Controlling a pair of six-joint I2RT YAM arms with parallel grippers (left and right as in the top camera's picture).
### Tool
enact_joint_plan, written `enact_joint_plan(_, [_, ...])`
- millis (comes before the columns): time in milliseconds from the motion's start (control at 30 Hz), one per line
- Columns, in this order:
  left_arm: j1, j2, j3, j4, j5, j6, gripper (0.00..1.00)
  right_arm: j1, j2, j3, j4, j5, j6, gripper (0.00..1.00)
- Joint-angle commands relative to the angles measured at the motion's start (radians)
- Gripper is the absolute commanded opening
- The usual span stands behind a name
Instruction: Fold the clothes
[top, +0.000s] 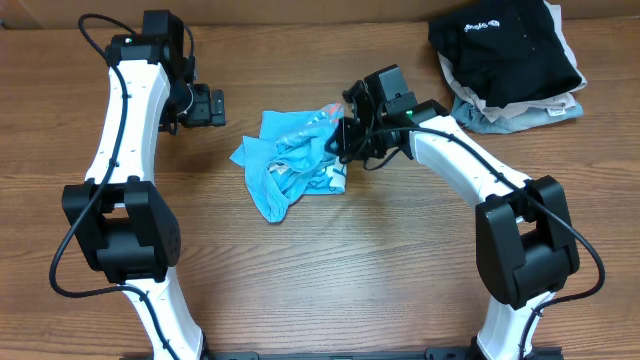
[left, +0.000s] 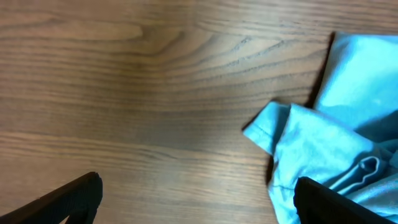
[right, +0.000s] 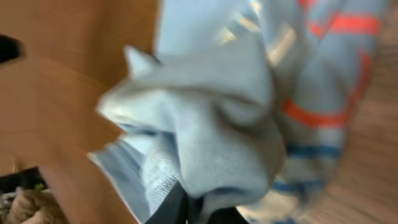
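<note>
The sky-blue T-shirt (top: 285, 165) lies crumpled in the middle of the table, with printed stripes showing on its right part. My right gripper (top: 345, 140) is at the shirt's right edge and is shut on a bunch of its fabric (right: 205, 143), which fills the blurred right wrist view. My left gripper (top: 212, 106) is open and empty, left of and a little behind the shirt; in the left wrist view (left: 196, 199) the shirt's edge (left: 323, 143) lies just by the right finger.
A black garment with a small white logo (top: 505, 50) lies on a stack of beige and grey-blue folded garments (top: 520, 110) at the back right. The wooden table (top: 330, 270) extends in front of the shirt.
</note>
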Motion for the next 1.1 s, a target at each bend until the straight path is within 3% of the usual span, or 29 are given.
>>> enact_joint_plan(0, [0.030, 0.016, -0.002, 0.022, -0.008, 0.031, 1.00, 0.002, -0.022, 0.031, 0.064, -0.082, 0.040, 0.07])
enact_joint_plan(200, [0.113, 0.016, -0.002, 0.084, 0.003, 0.019, 1.00, 0.037, -0.021, 0.037, 0.333, -0.073, 0.142, 0.07])
enact_joint_plan(400, [0.178, 0.016, -0.002, 0.117, 0.011, 0.019, 1.00, 0.113, -0.011, 0.037, 0.566, 0.072, 0.193, 0.07])
enact_joint_plan(667, [0.187, 0.016, -0.002, 0.140, 0.026, 0.019, 1.00, 0.236, 0.066, 0.037, 0.704, 0.206, 0.219, 0.13])
enact_joint_plan(700, [0.187, 0.016, -0.002, 0.140, 0.025, 0.020, 1.00, 0.246, 0.075, 0.037, 0.712, 0.216, 0.218, 0.16])
enact_joint_plan(733, [0.187, 0.016, -0.002, 0.140, 0.025, 0.020, 1.00, 0.255, 0.085, 0.037, 0.721, 0.225, 0.219, 0.27])
enact_joint_plan(767, [0.187, 0.016, -0.002, 0.140, 0.025, 0.020, 1.00, 0.261, 0.092, 0.037, 0.724, 0.239, 0.219, 0.54])
enact_joint_plan(800, [0.187, 0.016, -0.002, 0.139, 0.025, 0.020, 1.00, 0.264, 0.098, 0.037, 0.727, 0.256, 0.219, 0.99])
enact_joint_plan(1067, [0.187, 0.016, -0.002, 0.134, 0.026, 0.020, 1.00, 0.204, 0.060, 0.057, 0.633, 0.163, 0.218, 1.00])
